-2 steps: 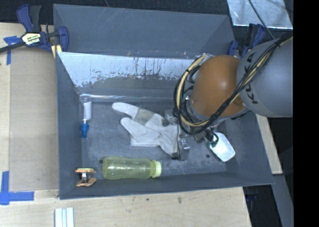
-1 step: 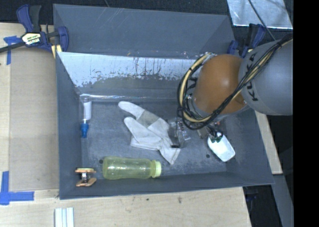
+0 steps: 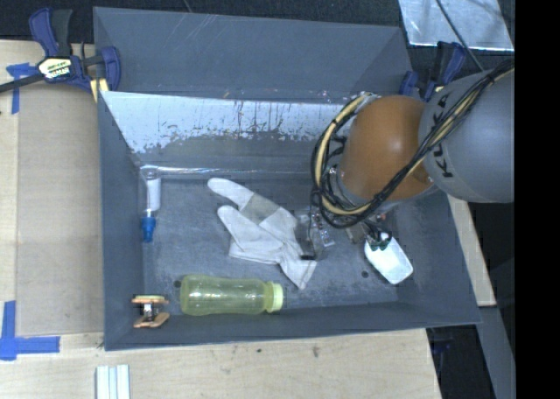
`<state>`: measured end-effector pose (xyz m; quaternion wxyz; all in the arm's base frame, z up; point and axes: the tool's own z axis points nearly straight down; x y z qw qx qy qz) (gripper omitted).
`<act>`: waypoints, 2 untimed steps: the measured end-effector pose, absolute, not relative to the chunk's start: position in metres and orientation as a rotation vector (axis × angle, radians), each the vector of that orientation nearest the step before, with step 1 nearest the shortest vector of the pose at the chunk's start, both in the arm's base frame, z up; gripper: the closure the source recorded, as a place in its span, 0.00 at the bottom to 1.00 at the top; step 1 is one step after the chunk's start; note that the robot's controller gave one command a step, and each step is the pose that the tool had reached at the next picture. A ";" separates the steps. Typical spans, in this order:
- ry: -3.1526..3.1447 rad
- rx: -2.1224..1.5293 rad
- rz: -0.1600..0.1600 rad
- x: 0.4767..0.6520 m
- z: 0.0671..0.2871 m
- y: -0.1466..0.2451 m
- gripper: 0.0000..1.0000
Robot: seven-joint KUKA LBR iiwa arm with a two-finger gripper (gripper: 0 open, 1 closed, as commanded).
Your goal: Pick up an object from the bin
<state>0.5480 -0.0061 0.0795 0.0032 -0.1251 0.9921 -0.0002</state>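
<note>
Camera view, looking down into the grey metal bin (image 3: 254,47). Item nearest the claw (image 3: 312,240): a crumpled white glove (image 3: 254,224) lying mid-floor, with its right-hand edge directly under the claw.

Judged handling: light, limp fabric, not fragile. It will drape when lifted and may slip free if only a thin edge is pinched. The recommended hold is a bunched fold near the thicker middle, not a loose tip.

Claw status: low at the glove's right edge and apparently touching it. Dark hardware and cables mask it, so how far open it is cannot be told. Nothing is seen to be gripped.

Other contents:
- a yellow-green plastic bottle (image 3: 229,295) on its side, just in front of the glove
- a small white object (image 3: 391,262) to the right, beneath the arm
- a slim tube with a blue tip (image 3: 150,209) by the left wall

The claw appears to touch none of these.
</note>
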 end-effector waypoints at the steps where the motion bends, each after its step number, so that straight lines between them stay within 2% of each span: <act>1: 3.134 -0.213 0.000 0.485 0.121 -0.007 0.00; 2: 3.134 -0.214 0.000 0.485 0.120 -0.007 0.00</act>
